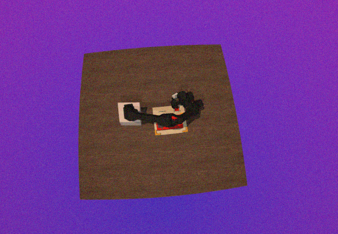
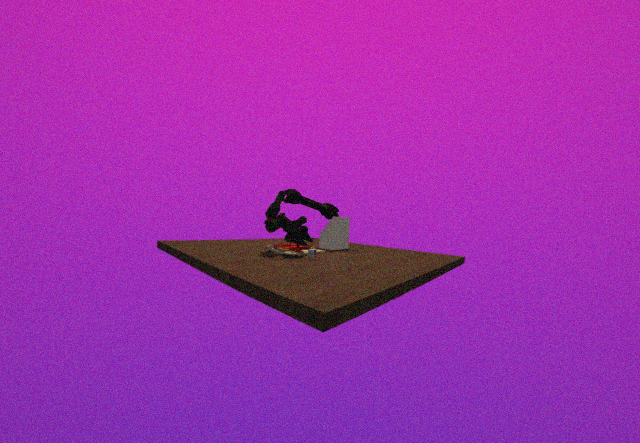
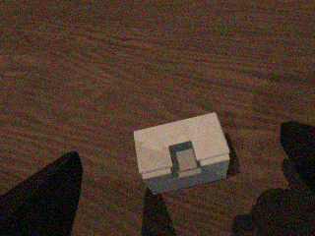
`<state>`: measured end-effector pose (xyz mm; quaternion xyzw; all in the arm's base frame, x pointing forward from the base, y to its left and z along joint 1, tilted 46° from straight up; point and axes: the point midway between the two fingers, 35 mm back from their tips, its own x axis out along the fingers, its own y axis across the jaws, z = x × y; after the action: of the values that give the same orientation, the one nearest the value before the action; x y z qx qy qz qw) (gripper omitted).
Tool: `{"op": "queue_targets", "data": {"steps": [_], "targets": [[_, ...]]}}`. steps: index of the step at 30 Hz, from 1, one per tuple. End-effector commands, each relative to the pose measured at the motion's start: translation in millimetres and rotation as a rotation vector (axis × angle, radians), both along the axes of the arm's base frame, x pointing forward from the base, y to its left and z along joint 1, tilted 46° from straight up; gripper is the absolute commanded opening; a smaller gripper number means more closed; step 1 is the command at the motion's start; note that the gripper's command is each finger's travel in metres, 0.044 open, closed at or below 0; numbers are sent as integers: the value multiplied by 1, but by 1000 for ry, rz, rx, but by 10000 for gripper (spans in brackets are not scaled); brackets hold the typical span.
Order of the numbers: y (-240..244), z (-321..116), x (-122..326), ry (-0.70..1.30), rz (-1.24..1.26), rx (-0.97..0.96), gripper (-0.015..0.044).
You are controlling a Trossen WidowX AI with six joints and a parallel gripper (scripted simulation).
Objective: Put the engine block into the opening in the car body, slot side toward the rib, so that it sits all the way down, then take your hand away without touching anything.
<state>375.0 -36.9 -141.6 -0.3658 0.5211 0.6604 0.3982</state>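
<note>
The engine block (image 3: 159, 145) (image 1: 174, 95) (image 2: 311, 253) is a small pale block with a slot notched into its top and one side. It rests on the wooden table just outside the cream board, with the slot side toward the bottom edge of the wrist view. My gripper (image 3: 181, 147) is open and empty, with one finger low on each side of the wrist view and the block in the gap between them, untouched as far as shows. The red car body (image 1: 169, 128) lies on the cream board, largely under my arm. Its opening and rib cannot be made out.
The cream board (image 1: 171, 131) has orange corner marks and sits on the brown table (image 1: 163, 166) (image 2: 330, 283). A white box-shaped stand (image 1: 122, 117) (image 2: 336, 234) is at the arm's base. The forearm spans above the board, and a small red part (image 1: 176, 109) shows near the board's far edge.
</note>
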Motion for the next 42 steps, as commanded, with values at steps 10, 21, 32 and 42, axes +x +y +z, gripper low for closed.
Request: {"op": "queue_targets", "data": {"steps": [10, 21, 32, 42], "targets": [[8, -3, -5, 42, -315, -298, 440], [14, -4, -7, 23, -594, -540, 440], [19, -4, -9, -45, -883, -762, 440], [25, -3, -10, -145, -1158, -935, 440]]}}
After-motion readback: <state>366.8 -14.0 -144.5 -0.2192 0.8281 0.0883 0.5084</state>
